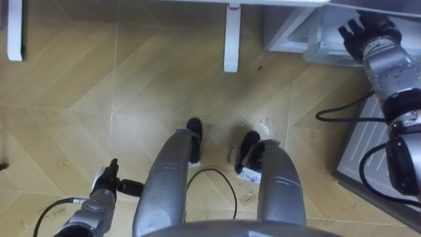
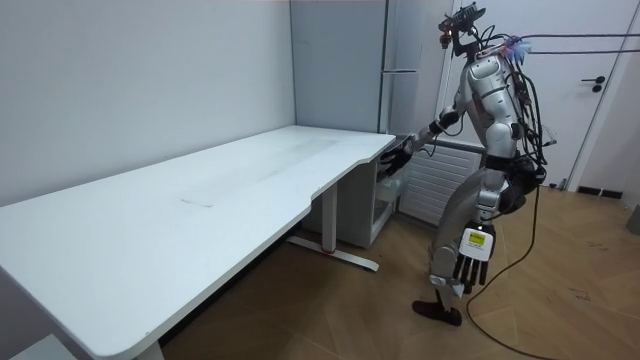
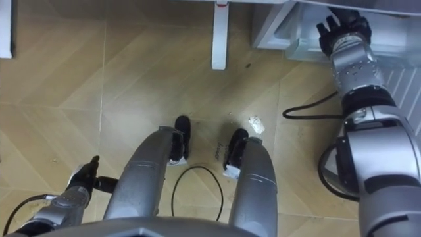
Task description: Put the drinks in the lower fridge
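Nearest us, the left hand (image 1: 105,187) hung low by the thigh with straight, empty fingers, while far right the right hand (image 1: 363,31) stretched toward the lower fridge (image 2: 385,203) beside the desk (image 2: 200,190), fingers loosely spread and gripping nothing; neither hand carried a drink, and we could not tell where the drinks were. We judged the step to be moving the drawer inside that open fridge, best done by hooking fingers behind its front edge and pulling in a slow straight line, feet clear of the drawer. We could read no writing; a red mark (image 1: 232,8) on the desk leg (image 1: 231,43) was too small.
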Robot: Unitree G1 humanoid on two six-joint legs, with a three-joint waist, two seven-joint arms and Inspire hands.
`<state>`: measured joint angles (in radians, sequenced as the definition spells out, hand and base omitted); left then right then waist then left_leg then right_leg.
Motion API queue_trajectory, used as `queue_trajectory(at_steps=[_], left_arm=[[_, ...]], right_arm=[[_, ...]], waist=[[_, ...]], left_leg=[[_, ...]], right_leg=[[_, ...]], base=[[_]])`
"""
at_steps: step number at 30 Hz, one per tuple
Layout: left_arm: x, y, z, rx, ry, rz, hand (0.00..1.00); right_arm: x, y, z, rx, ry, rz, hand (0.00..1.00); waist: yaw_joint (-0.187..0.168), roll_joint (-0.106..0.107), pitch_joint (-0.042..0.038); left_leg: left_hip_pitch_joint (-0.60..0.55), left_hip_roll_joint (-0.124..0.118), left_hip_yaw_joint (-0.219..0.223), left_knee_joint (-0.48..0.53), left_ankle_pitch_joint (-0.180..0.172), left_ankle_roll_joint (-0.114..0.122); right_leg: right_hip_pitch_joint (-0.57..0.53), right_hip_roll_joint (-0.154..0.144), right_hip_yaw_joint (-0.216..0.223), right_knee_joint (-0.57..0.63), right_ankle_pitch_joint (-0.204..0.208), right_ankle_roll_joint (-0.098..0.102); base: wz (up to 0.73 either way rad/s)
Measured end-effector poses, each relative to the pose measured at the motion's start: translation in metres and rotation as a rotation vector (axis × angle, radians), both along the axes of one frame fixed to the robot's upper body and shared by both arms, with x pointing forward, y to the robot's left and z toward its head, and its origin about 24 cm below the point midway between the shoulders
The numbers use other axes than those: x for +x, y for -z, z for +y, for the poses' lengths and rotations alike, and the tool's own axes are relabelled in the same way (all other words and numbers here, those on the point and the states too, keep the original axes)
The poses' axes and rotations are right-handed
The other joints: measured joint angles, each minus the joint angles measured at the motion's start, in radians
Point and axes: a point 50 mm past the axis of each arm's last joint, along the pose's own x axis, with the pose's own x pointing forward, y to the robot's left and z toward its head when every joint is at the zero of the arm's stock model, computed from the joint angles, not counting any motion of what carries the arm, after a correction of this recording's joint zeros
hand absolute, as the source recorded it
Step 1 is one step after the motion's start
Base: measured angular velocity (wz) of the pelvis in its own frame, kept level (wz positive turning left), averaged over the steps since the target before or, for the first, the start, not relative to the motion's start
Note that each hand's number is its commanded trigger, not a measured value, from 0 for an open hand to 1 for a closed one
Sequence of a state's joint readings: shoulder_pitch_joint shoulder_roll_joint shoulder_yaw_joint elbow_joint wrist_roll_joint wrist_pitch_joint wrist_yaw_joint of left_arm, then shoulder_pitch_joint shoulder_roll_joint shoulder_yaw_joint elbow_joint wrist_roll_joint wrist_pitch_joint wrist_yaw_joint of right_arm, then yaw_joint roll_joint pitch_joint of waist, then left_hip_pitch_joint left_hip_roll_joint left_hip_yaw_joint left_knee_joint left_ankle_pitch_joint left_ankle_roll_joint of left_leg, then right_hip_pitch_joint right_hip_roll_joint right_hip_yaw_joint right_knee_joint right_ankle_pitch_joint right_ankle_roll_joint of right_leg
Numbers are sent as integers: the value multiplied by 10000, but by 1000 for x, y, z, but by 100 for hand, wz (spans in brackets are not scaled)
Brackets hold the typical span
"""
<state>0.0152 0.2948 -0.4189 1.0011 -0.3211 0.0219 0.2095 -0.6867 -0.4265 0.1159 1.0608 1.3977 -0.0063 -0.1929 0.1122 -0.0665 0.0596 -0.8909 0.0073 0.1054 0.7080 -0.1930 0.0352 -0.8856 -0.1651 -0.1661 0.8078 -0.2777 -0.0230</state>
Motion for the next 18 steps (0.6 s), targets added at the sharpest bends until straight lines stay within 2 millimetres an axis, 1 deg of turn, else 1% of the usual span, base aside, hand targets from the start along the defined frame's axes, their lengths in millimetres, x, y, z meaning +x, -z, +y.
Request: queue_trajectory(at_steps=[5, 8, 11, 12, 13, 15, 16, 17, 18], left_arm=[[0, -1, 3, 31, -237, -87, 0], [-5, 0, 4, 45, -367, -26, 0], [-9, 1, 5, 36, -614, 39, 0], [-10, 2, 5, -5, -771, 30, 0], [-12, 1, 6, -5, -861, -44, 0], [-15, 1, 7, 2, -947, -109, 0], [-16, 2, 7, 3, -951, -91, 0], [-18, 2, 8, 30, -992, -65, 0], [-19, 2, 8, 37, -1003, -50, 0]], right_arm=[[-3, 0, -7, -575, 19, 196, 0], [-12, 5, -19, -900, 416, 545, 0], [-17, 4, -30, -1255, 934, 800, 0], [-20, 5, -34, -1565, 1055, 972, 0], [-24, 7, -37, -2129, 1107, 1219, 0], [-32, 13, -43, -2710, 1266, 1610, 0], [-35, 15, -44, -2879, 1349, 1762, 0], [-40, 18, -47, -3041, 1595, 2028, 0], [-46, 21, -52, -3351, 1797, 2341, 0]], waist=[[-56, 0, 0], [-135, -10, -7], [-330, -11, -8], [-455, -10, -8], [-498, -6, -13], [-531, 0, -16], [-527, 5, -31], [-548, -20, -72], [-525, -18, -135]], left_leg=[[18, 20, 36, -8, 0, 5], [99, 15, 35, -13, -34, 50], [101, 23, 67, 13, -62, 88], [126, 31, 71, 19, -65, 94], [151, 85, 70, 43, -86, 102], [285, 188, 70, 16, -102, 88], [339, 208, 71, -6, -108, 81], [460, 217, 99, -64, -115, 74], [565, 246, 120, -130, -114, 72]], right_leg=[[35, 5, -6, -46, 13, 14], [155, 6, -17, -83, 18, 41], [162, 2, -7, -103, 41, 74], [196, 9, -7, -120, 50, 87], [258, 85, 11, -185, 69, 105], [444, 232, 15, -400, 173, 102], [514, 264, 24, -457, 189, 103], [612, 278, 52, -513, 202, 105], [714, 305, 47, -623, 224, 109]], base=[[0], [1], [-2], [-4], [-8], [-15], [-15], [-12], [-13]])
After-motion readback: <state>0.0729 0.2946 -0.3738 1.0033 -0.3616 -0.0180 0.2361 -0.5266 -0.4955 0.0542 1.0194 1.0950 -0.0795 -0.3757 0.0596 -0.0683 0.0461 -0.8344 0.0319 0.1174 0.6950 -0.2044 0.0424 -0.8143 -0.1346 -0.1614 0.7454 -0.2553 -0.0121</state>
